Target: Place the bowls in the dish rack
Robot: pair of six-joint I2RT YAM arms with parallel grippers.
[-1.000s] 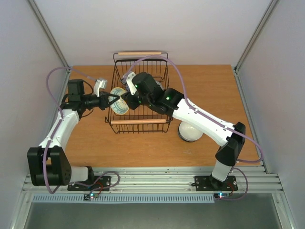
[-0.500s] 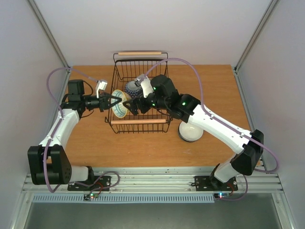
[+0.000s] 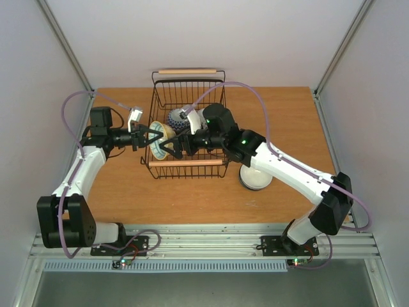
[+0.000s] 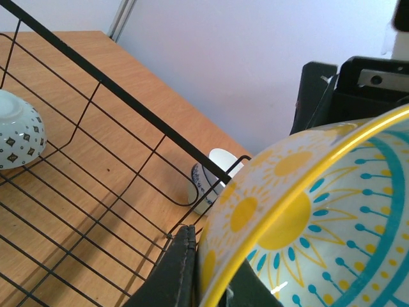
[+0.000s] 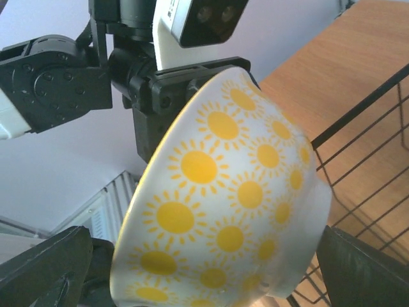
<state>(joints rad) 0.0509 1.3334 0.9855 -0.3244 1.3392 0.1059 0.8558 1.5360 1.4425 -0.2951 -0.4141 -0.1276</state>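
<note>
Swinging its elbow out to the right over the last second, the right arm has spread its fingers. The right gripper now stands wide apart around the sun-patterned bowl without pinching it. The left gripper is clamped on that bowl's yellow rim, holding it tipped on edge over the near left corner of the dish rack. Inside the rack sit two patterned bowls. A pale bowl rests on the table, just outside the rack's near right corner.
</note>
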